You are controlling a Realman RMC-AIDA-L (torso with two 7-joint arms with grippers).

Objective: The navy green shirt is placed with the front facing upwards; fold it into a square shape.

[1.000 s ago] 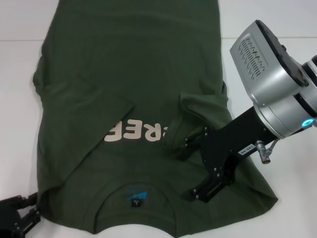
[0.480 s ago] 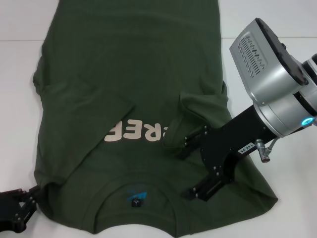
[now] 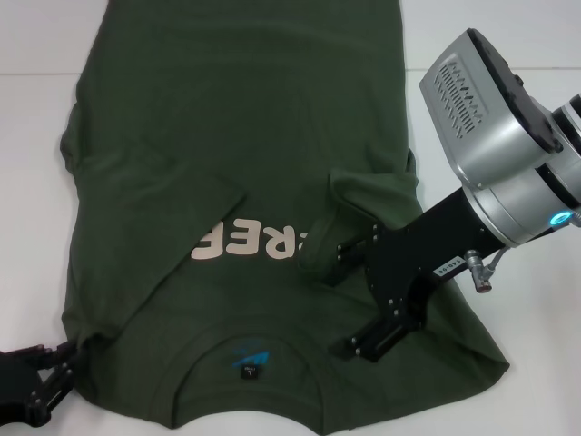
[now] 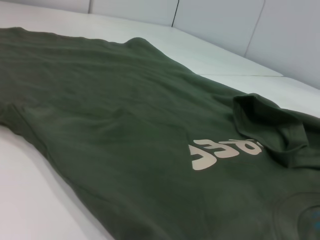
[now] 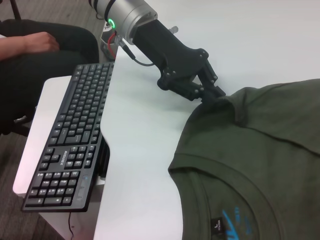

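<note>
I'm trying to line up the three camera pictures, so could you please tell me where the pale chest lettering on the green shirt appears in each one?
Head view: the lettering sits mid-picture on the navy green shirt, just left of a folded-in sleeve.
Left wrist view: the lettering is right of centre, beside the same sleeve.
Right wrist view: not in it; only the collar end shows.
Shared landmark: the blue neck label, at the left wrist picture's edge.

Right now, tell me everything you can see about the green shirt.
The navy green shirt is dark olive cotton-looking fabric, lying face up on the white table, collar nearest the robot. Pale lettering crosses the chest; a small blue label sits in the round neck. Both sleeves are folded inward. The left claw pinches its shoulder corner; the right claw hovers open above it.
</note>
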